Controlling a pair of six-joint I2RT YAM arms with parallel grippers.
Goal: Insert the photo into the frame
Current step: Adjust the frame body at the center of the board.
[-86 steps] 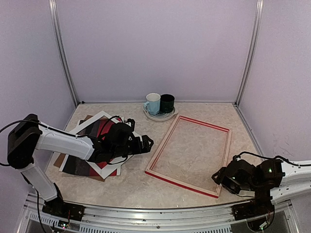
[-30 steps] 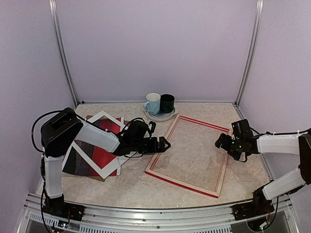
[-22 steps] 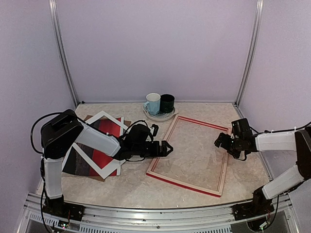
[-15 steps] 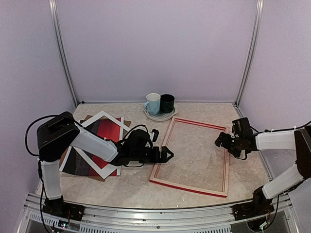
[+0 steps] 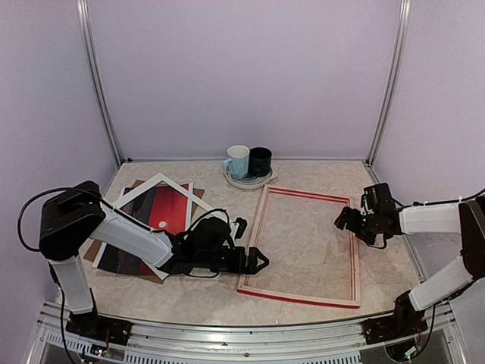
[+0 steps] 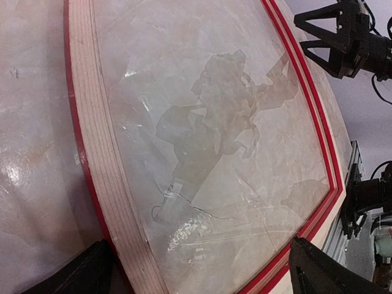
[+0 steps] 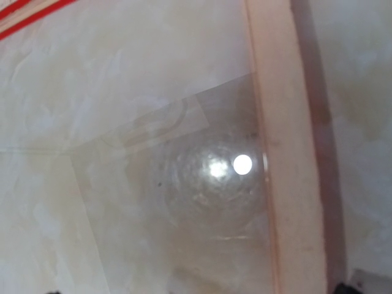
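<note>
The frame is laid flat at the front, right of centre. The left gripper is set at its left rail and the right gripper over its right rail, both with jaws spread apart. The photo is seen farther left, partly covered by a white mat.
</note>
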